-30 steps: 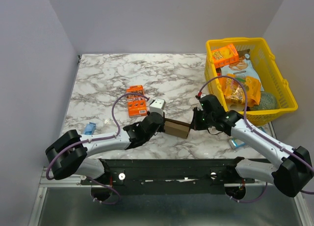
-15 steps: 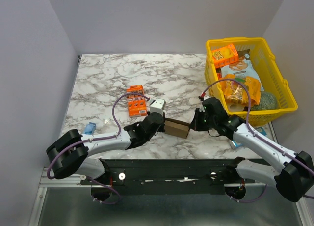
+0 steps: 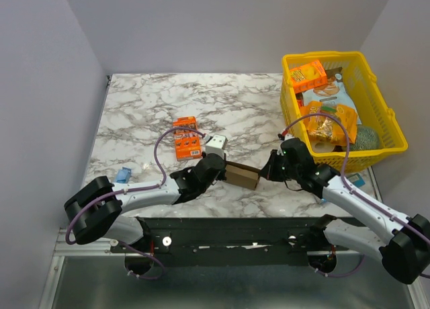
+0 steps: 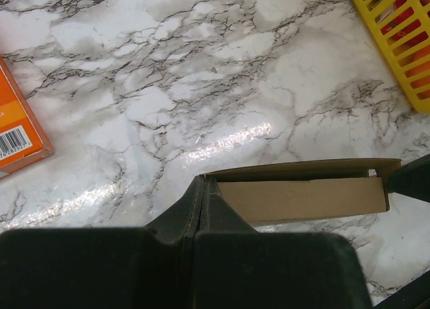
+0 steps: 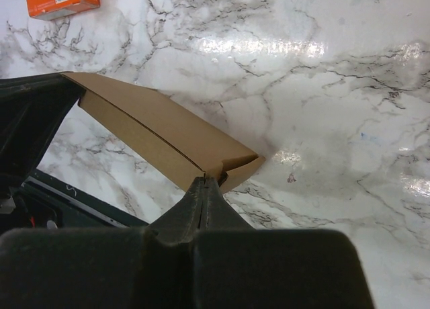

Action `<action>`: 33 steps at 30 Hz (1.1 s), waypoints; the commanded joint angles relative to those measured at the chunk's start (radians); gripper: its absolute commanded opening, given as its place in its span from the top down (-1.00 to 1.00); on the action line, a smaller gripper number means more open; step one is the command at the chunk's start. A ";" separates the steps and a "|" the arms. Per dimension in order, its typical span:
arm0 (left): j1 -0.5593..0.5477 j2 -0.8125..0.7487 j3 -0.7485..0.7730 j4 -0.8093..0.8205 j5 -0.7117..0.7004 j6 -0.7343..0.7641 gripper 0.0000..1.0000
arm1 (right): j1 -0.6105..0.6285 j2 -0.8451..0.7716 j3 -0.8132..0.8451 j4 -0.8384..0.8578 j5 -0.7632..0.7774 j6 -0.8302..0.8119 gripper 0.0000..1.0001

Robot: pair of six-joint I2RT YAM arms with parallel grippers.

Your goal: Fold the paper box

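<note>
You had the plain brown cardboard box (image 3: 242, 176), a slim rectangular carton, held between the two arms near the front edge of the white, grey-veined marble table (image 3: 148, 107), about midway across it. Your left gripper (image 3: 224, 170) was clamped on the carton's left end. In its wrist camera the two black fingers (image 4: 187, 211) pressed together over a thin flap at that corner, and the box's long side panel ran away to the right. Your right gripper (image 3: 265, 170) was pinched just as tightly on the opposite end, its fingers (image 5: 191, 205) meeting on the folded corner flap there. Whether the carton's underside rested on the marble could not be told.

A flat orange printed snack box (image 3: 187, 138) lay just behind your left gripper, apart from the carton. The yellow plastic basket (image 3: 396, 131) of snack packets stood at the table's right side, well apart from the carton.
</note>
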 commanded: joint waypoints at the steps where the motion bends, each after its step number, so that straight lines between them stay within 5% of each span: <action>1: -0.023 0.062 -0.049 -0.211 0.060 -0.003 1.00 | 0.008 -0.009 -0.035 0.029 -0.004 0.035 0.99; 33: -0.031 0.044 -0.072 -0.194 0.051 -0.021 1.00 | 0.122 -0.021 -0.170 -0.054 0.102 0.069 0.99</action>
